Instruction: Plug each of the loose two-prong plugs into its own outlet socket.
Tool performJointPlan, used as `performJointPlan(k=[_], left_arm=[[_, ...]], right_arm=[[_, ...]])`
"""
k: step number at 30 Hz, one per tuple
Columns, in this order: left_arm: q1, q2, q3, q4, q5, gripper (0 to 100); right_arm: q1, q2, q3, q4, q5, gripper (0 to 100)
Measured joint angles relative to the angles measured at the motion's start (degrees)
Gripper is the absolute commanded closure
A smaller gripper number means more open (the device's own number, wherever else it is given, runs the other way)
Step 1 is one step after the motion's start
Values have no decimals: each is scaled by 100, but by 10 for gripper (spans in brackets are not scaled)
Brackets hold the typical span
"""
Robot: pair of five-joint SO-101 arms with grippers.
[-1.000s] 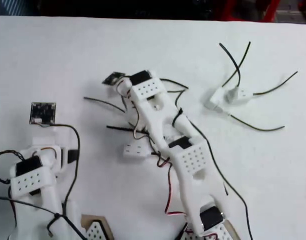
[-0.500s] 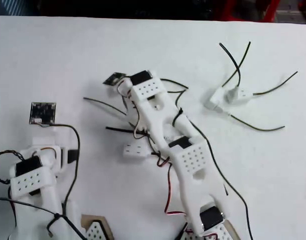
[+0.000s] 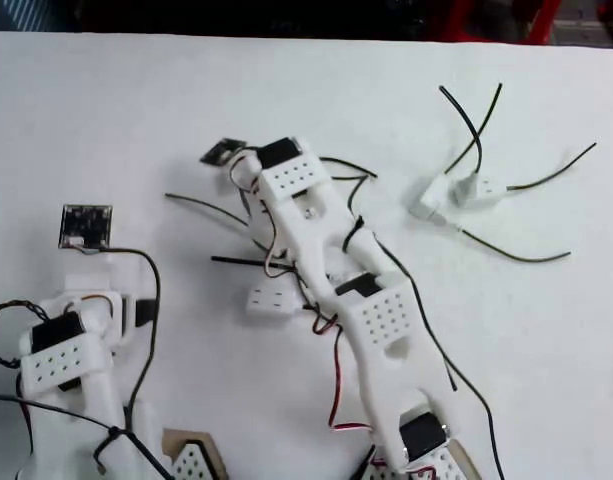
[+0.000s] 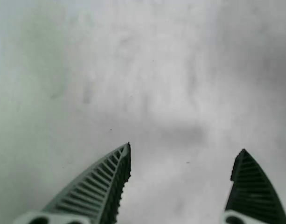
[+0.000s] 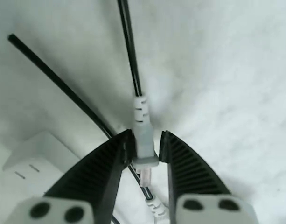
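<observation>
The white table (image 3: 136, 110) is matt and faintly mottled. Both the right pincer (image 5: 145, 136) and the left pincer (image 4: 185, 149) have ridged matt plastic fingers. The small white plastic plug (image 5: 143, 125) is smooth with a ribbed collar; beside the plug, the white plastic outlet block (image 5: 33, 161) is smooth, the thin black wire (image 5: 129, 46) slightly glossy

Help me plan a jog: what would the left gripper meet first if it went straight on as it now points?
Probably the bare table: nothing else lies ahead of the open left gripper.

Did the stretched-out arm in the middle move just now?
Yes. The right arm edged slightly left at its tip, away from the white socket block, which stayed put.
</observation>
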Motion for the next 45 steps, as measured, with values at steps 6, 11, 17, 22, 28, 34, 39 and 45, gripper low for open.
performJointPlan(k=[6, 11, 17, 22, 28, 34, 39, 45], left_arm=[[0, 0, 0, 0, 0, 665], [0, 0, 0, 0, 0, 665], [0, 0, 0, 0, 0, 665], [0, 0, 0, 0, 0, 665], [0, 0, 0, 0, 0, 665], [0, 0, 0, 0, 0, 665], [0, 0, 0, 0, 0, 665], [9, -18, 149, -237, 0, 665]], right_arm=[[0, 9, 0, 0, 0, 908], [0, 9, 0, -9, 0, 923], [0, 9, 0, -9, 0, 981], [0, 9, 0, -9, 0, 981], [0, -220, -141, 466, 0, 981], [44, -1521, -149, 563, -378, 981], [70, -2866, 448, 589, -677, 981], [-105, -4607, 1934, 510, -1178, 981]])
